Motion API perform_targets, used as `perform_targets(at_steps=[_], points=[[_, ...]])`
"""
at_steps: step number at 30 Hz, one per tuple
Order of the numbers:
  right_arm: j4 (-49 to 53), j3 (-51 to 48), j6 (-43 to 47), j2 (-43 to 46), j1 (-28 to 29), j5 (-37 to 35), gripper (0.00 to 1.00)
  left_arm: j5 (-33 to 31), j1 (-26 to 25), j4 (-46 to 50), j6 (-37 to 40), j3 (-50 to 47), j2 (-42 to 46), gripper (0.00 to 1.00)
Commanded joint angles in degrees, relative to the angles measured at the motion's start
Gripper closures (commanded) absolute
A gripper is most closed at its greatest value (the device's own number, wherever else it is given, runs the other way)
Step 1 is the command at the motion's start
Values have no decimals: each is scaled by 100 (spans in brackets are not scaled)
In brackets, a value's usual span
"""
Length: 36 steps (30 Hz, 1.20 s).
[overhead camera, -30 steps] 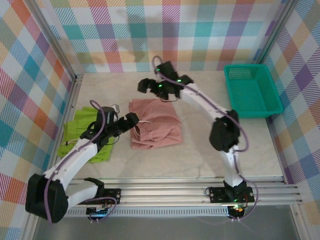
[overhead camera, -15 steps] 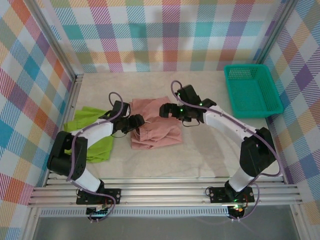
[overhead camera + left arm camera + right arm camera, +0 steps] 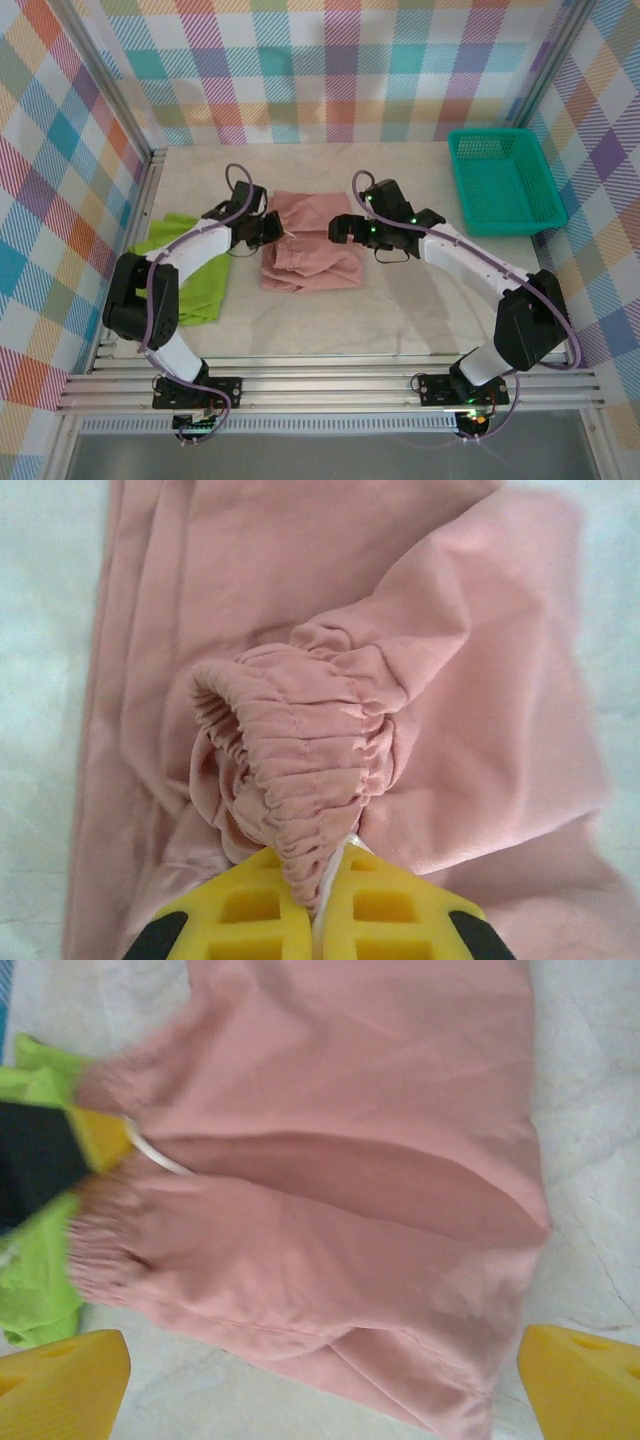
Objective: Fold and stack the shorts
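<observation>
Left gripper (image 3: 322, 898) was pressed together, pinching the gathered elastic waistband of the pink shorts (image 3: 300, 740). Its yellow pads (image 3: 250, 912) were closed with a white drawstring (image 3: 330, 875) running in between them. The cloth was bunched up at the pinch, and the rest of the pink shorts lay spread ahead of that gripper on the worktop (image 3: 400, 300).

From above we saw the left gripper (image 3: 272, 228) at the left edge of the pink shorts (image 3: 310, 262). The green shorts (image 3: 190, 270) lay behind it, under the left arm, just beside the pink pair.

Right gripper (image 3: 320, 1375) was spread wide over the pink shorts (image 3: 340, 1190), with one yellow finger (image 3: 60, 1380) off each side of the cloth. From above the right gripper (image 3: 345, 232) faced the left one across the shorts. The teal basket (image 3: 500, 135) sat well apart, off to the right gripper's right at the worktop's far corner.
</observation>
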State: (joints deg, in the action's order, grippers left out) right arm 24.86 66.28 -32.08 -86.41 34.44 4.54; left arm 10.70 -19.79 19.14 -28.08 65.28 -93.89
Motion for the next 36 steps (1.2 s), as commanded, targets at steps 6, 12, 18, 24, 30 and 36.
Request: perform_targets(at_steps=[6, 12, 18, 24, 30, 36], points=[[-295, -397, 143, 53, -25, 183, 1, 536, 139, 1140, 875, 1323, -8, 97], [-337, -644, 224, 219, -21, 232, 0, 964, 618, 688, 1109, 850, -405, 72], [-484, -896, 367, 597, -31, 240, 0, 1271, 620, 444, 1154, 833, 186, 19], [-739, -841, 231, 255, -233, 659, 1, 1402, 371, 586, 514, 692, 686, 0], [-1280, -757, -331, -242, -587, 1284, 0, 1716, 36, -449, -114, 196, 62, 0], [-1441, -677, -498, -445, -701, 1506, 1, 1190, -7, -419, 15, 3, -711, 0]])
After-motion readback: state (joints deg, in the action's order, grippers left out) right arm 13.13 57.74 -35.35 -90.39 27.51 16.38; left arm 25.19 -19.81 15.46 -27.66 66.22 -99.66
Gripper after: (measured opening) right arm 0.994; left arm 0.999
